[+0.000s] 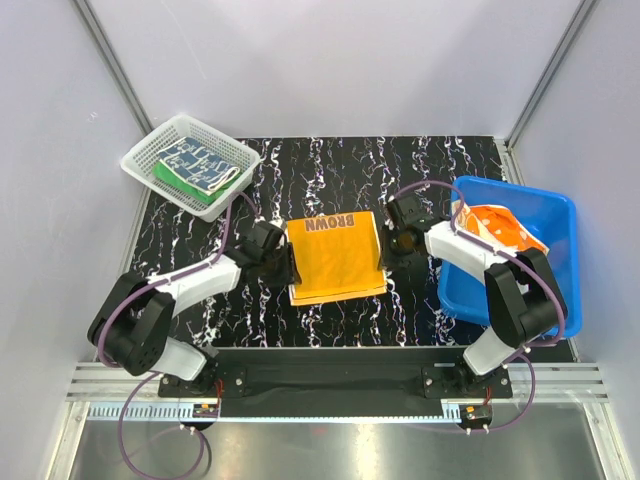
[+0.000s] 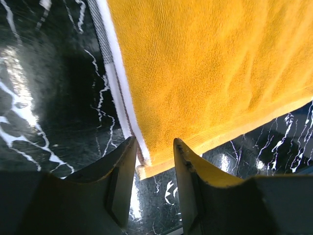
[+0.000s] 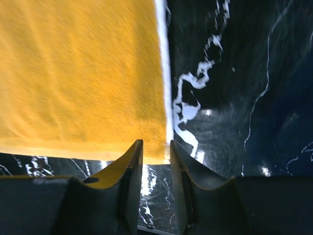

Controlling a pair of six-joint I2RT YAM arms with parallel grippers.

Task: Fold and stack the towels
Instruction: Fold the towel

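Observation:
A yellow towel (image 1: pixel 336 258) lies folded flat on the black marbled table, with brown lettering along its far edge. My left gripper (image 1: pixel 287 266) sits at its left side, jaws open; in the left wrist view the towel's white-banded corner (image 2: pixel 143 164) lies just past the tips of the gripper (image 2: pixel 154 147), and nothing is pinched. My right gripper (image 1: pixel 388 250) is at the towel's right side, also open. In the right wrist view the towel's near corner (image 3: pixel 155 147) lies just ahead of the gripper (image 3: pixel 156 149). Navy and green towels (image 1: pixel 197 166) lie stacked in the basket. An orange towel (image 1: pixel 497 228) lies crumpled in the tub.
The white mesh basket (image 1: pixel 150 152) stands at the table's far left corner. The blue tub (image 1: pixel 555 215) fills the right side, close to my right arm. Grey walls surround the table (image 1: pixel 330 165) on three sides.

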